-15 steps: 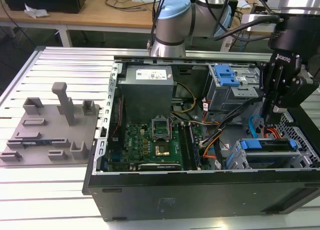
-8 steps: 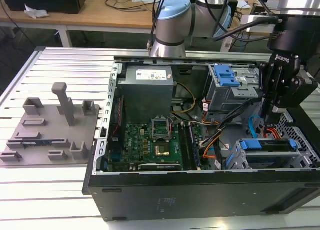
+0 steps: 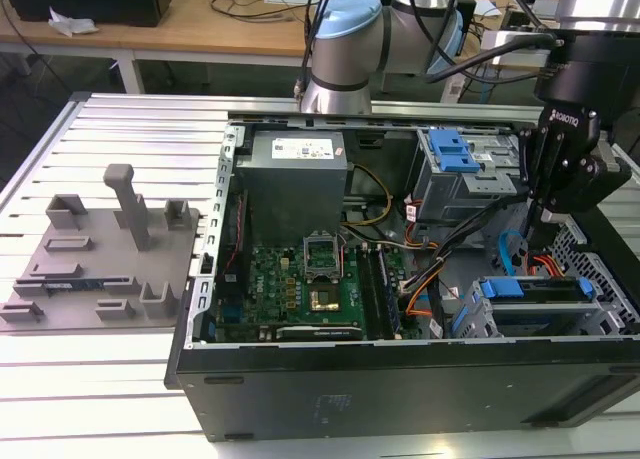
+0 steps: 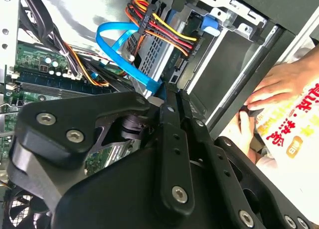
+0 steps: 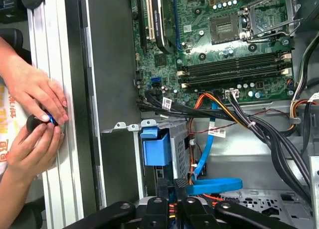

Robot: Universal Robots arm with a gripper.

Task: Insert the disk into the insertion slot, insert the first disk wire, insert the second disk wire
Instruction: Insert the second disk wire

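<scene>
A: What's looking risky here?

B: The end effector [image 3: 545, 217] is hanging inside the open case [image 3: 400, 379], down among the cabling at the exterior view's right. The blue cable [image 5: 212, 184] is looping right in front of its tips, and a red-and-yellow bundle [image 4: 164, 32] is crossing just beside it. I'd judge a snag likely: a finger catching the loop would be tugging on the connector (or pulling it crooked in its socket).

A: And the disk?

B: The disk [image 3: 535, 291], in its blue carrier, is lying in the slot [image 3: 590, 319], low in the case near the front wall at the exterior view's right. It's looking seated, with the blue edge facing the board [image 5: 224, 44].

A: Anything else worrying you?

B: A person's hands [image 5: 32, 114] are working on something small on the surface [image 5: 52, 89] just outside the case wall, in both wrist views. They're near the arm, so any wide swing would be bringing it toward them.

A: How are the fingers standing?

B: In the second wrist view they're looking drawn close together, with a pale connector end sitting at the tips where the blue cable is arriving. I'm reading that as pinching the blue cable's plug, though the linkage is hiding the actual contact, so I'm holding it as a judgement. In the first wrist view the tips are meeting just beside the blue carrier.
</scene>
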